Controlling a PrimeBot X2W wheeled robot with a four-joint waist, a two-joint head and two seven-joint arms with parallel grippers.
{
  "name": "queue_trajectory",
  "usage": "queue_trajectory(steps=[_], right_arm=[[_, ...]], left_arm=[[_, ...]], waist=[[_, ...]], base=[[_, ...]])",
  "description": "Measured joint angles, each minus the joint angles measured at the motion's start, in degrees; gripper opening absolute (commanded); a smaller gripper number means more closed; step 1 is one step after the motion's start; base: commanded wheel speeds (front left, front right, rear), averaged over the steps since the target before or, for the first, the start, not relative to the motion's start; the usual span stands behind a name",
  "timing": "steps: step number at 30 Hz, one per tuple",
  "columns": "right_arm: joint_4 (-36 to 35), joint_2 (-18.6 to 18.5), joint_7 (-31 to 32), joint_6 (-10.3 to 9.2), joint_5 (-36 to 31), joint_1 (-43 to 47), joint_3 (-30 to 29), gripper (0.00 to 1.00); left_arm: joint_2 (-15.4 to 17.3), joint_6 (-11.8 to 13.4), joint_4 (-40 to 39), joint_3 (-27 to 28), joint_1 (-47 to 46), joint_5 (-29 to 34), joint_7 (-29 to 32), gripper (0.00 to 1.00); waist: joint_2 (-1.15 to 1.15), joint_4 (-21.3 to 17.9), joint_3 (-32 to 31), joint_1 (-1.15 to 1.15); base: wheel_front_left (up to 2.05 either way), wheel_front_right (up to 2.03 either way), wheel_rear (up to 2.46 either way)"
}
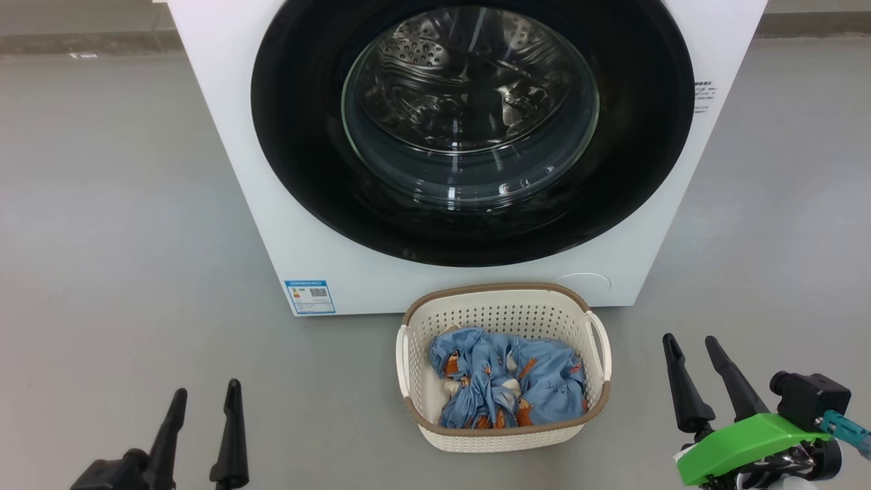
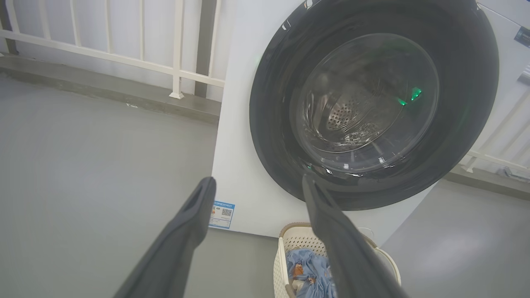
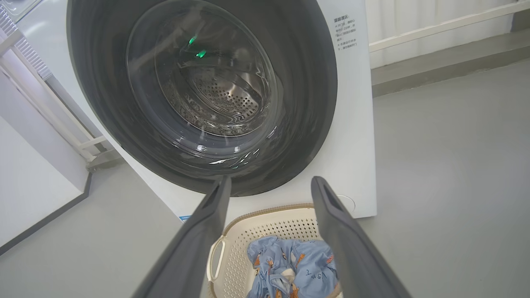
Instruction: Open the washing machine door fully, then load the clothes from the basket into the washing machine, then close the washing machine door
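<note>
From the head view you are looking down at the washing machine [image 1: 224, 170], which is standing on the grey floor [image 1: 102, 238]. The washing machine door [image 1: 306, 170] is lying flush against its front, closed. Through the door's glass you are seeing the perforated drum [image 1: 435, 47].

The basket [image 1: 503, 306] is sitting on the floor just in front of the machine, below the door. The clothes [image 1: 507, 384] are lying bunched inside it. A blue label sticker [image 1: 310, 297] is showing on the machine's front, to the left of the basket.

Your left gripper [image 1: 207, 388] is hovering at the lower left, well apart from the basket. Its fingers are spread wide and gripping nothing. Your right gripper [image 1: 690, 338] is hovering near the basket's right side, also spread wide and empty. A green housing [image 1: 742, 439] is sitting on the wrist behind it.

The left wrist view is adding a white railing [image 2: 140, 62] running along the wall behind the machine. It is also giving you the door's whole lower rim, and a green glint [image 2: 414, 93] is reflecting in the glass.

The right wrist view is adding a printed text label [image 3: 345, 33] on the white front, right of the door. It is also showing the clothes between the fingers at the bottom edge.
</note>
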Motion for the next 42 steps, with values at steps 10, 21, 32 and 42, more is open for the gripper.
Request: queue_trajectory(steps=[10, 21, 32, 42], right_arm=[[-0.05, 0.09, -1.57, 0.01, -5.80, 1.10, -0.53, 1.00], [-0.35, 0.30, -2.66, 0.01, -10.43, 1.35, -0.69, 1.00], [-0.44, 0.49, -2.66, 0.01, -10.43, 1.35, -0.82, 1.00], [-0.70, 0.56, -2.66, 0.01, -10.49, 1.24, -0.92, 1.00]], left_arm=[[1.15, 0.00, -0.07, -0.76, -0.03, 5.49, -1.51, 1.00], [1.46, -0.01, -0.11, -1.12, -0.54, 9.48, -2.68, 1.00], [1.37, -0.01, 0.08, -0.46, -1.36, 9.39, -2.68, 1.00], [1.37, -0.01, 0.81, 0.26, -1.48, 10.76, -2.68, 1.00]], waist=[[0.00, -0.63, 0.21, 0.00], [0.00, -0.94, 0.88, 0.00], [0.00, -0.74, 1.23, 0.00], [0.00, -0.88, 1.92, 0.00]], base=[[0.00, 0.00, 0.00], [0.00, 0.00, 0.00], [0.00, 0.00, 0.00], [-0.01, 0.37, -0.36]])
